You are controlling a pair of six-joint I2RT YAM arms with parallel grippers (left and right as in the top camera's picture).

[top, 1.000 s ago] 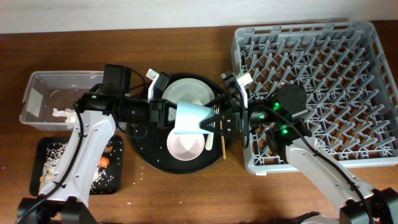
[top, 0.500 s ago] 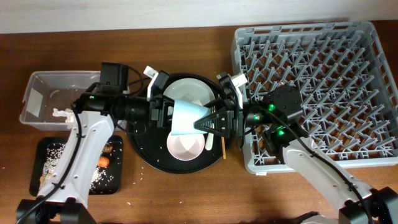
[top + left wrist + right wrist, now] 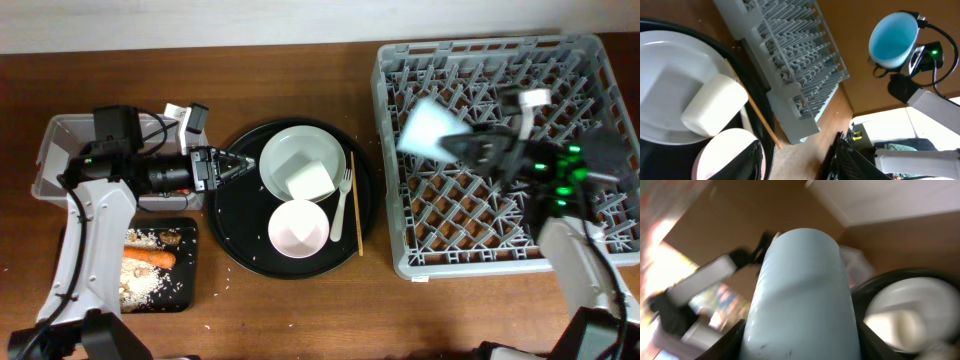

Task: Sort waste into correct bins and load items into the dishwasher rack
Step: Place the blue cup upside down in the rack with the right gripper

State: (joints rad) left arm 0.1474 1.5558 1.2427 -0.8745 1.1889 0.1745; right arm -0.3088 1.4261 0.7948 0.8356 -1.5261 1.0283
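overhead: bright, even, soft shadows | light blue cup (image 3: 430, 128) motion-blurred | right wrist: smeared, glare left

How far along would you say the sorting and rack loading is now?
Waste looks mostly sorted: carrot and rice lie in the flat black tray. In hand: the right gripper holds the light blue cup above the dishwasher rack. Remaining: cream cup, plate, white bowl, fork and chopstick, on the round tray beside the open left gripper.
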